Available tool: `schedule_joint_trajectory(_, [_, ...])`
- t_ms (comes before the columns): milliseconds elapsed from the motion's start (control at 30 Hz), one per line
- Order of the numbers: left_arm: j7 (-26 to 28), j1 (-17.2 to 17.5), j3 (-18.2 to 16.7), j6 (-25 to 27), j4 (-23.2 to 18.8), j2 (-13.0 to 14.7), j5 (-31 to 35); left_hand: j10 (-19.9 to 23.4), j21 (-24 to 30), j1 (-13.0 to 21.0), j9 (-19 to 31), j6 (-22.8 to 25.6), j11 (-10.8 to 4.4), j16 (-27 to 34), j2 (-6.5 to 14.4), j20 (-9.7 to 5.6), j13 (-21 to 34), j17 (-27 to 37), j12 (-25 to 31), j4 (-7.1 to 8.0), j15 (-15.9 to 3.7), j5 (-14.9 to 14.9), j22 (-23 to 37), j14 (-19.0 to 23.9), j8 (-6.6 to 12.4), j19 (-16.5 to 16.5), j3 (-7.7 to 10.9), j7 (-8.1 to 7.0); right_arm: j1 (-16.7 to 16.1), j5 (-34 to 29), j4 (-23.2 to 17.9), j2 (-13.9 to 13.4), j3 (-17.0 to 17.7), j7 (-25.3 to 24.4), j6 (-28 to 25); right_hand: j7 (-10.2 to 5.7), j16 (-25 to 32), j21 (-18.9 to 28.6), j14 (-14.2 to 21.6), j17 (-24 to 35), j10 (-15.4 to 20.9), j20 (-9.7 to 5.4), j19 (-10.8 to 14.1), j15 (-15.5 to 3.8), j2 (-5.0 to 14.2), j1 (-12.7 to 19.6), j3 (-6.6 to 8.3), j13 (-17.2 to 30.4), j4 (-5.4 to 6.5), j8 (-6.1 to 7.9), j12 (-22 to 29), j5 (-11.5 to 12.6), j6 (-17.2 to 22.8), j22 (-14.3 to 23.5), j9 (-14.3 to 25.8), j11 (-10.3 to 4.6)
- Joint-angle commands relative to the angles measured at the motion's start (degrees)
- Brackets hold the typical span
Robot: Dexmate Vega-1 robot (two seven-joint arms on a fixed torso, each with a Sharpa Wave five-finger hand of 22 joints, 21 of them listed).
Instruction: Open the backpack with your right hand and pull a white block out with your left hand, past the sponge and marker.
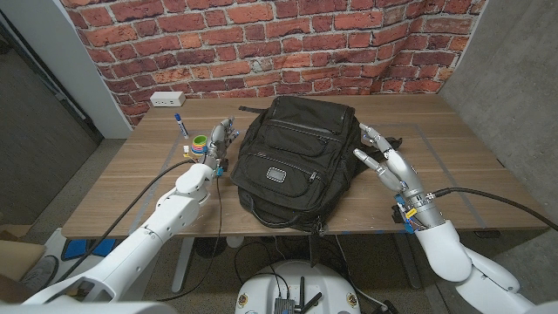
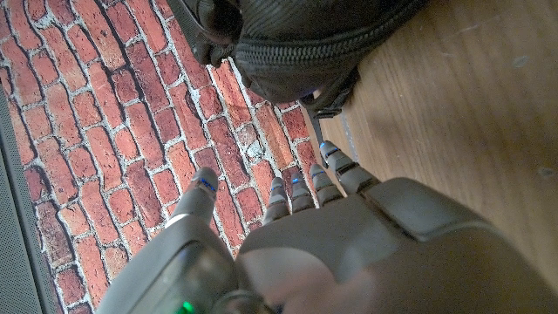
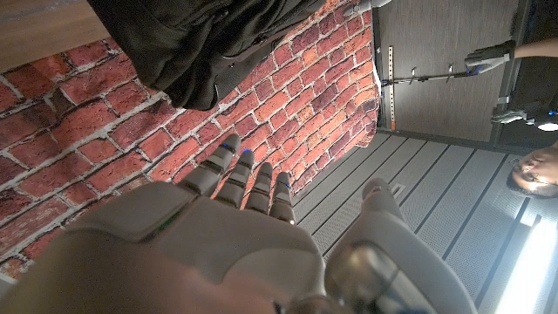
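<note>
Lying across the middle of the wooden table (image 1: 122, 187), one black backpack (image 1: 292, 157) reaches from near the far edge almost to the near edge, its zippers closed as far as the head view shows. The white block, sponge and marker named for it cannot be made out.

One left hand (image 1: 221, 139) stands just beside the backpack's left side, fingers spread and grasping nothing; whether it touches the fabric cannot be told. One right hand (image 1: 384, 157) is at the backpack's right side, fingers apart and released, with one fingertip close to or touching the bag. In the left wrist view the left hand's fingers (image 2: 301, 194) reach toward the backpack's zipped edge (image 2: 305, 52), with bare table between them.

Toward the far left corner sit one white power strip (image 1: 166, 98), one blue-capped marker (image 1: 180, 123), and a small cluster of coloured tape rolls (image 1: 200, 145) just beside the left hand, too bunched to count. Those rolls take up only a small spot left of the bag.

A person's head shows at the right wrist view's edge (image 3: 534, 170).
</note>
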Motion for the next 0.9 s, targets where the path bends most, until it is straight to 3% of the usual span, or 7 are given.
schedule_joint_trajectory(33, [1.4, 0.2, -0.3, 1.7, -2.1, 0.9, 0.3, 0.1, 0.5, 0.8, 0.2, 0.5, -0.34, 0.1, 1.7, -2.58, 0.2, 0.1, 0.2, -0.11, -0.14, 0.1, 0.2, 0.4, 0.16, 0.6, 0.4, -0.16, -2.8, -7.2, -1.2, 0.1, 1.1, -2.9, 0.7, -0.09, 0.1, 0.3, 0.7, 0.0, 0.4, -1.13, 0.4, -1.01, -0.05, 1.1, 0.27, 0.1, -0.66, 0.27, 0.2, -0.1, 0.4, 0.1, 0.2, -0.2])
schedule_joint_trajectory(300, [1.1, 0.3, -0.6, 1.7, -2.3, 1.0, -0.2, 0.1, 0.5, 0.8, 0.2, 0.5, -0.33, 0.1, 1.7, -2.56, 0.2, 0.0, 0.2, -0.17, -0.14, 0.1, 0.2, 0.5, 0.15, 0.6, 0.49, -0.14, -4.7, -12.8, -2.7, 0.1, 1.3, -5.5, -1.3, -0.01, 0.0, 0.1, 1.1, -0.3, 0.9, -1.24, 0.5, -1.17, -0.41, 2.2, 0.64, 0.2, -1.68, 0.21, 0.3, -0.2, 0.1, 0.1, 0.2, -0.22])
schedule_joint_trajectory(567, [1.2, 0.6, -1.0, 2.1, -3.1, 1.7, -0.3, 0.1, 0.5, 0.8, 0.2, 0.4, -0.37, 0.1, 1.7, -2.55, 0.2, 0.0, 0.2, -0.2, -0.16, 0.1, 0.2, 0.5, 0.14, 0.6, 0.59, -0.15, -7.6, -18.6, -5.5, -1.6, 1.8, -7.0, -5.1, 0.19, -0.2, 0.0, 1.4, -0.6, 1.1, -1.39, 0.8, -1.37, -0.97, 3.4, 0.94, 0.2, -2.73, 0.13, 0.2, -0.3, -0.4, 0.1, 0.2, -0.15])
schedule_joint_trajectory(900, [0.6, 0.8, -1.3, 2.2, -3.3, 2.2, -0.6, 0.1, 0.5, 0.8, 0.2, 0.4, -0.2, 0.0, 1.7, -2.51, 0.2, 0.0, 0.2, -0.25, -0.1, 0.1, 0.3, 0.4, 0.14, 0.7, 0.71, -0.13, -9.2, -25.3, -7.3, -3.8, -0.1, -10.9, -9.9, 0.39, -0.1, 0.0, 2.3, -0.9, 2.2, -1.74, 1.4, -1.63, -1.63, 5.2, 1.42, 0.3, -3.96, 0.39, 0.4, -0.3, -0.4, 0.1, 0.3, -0.58])
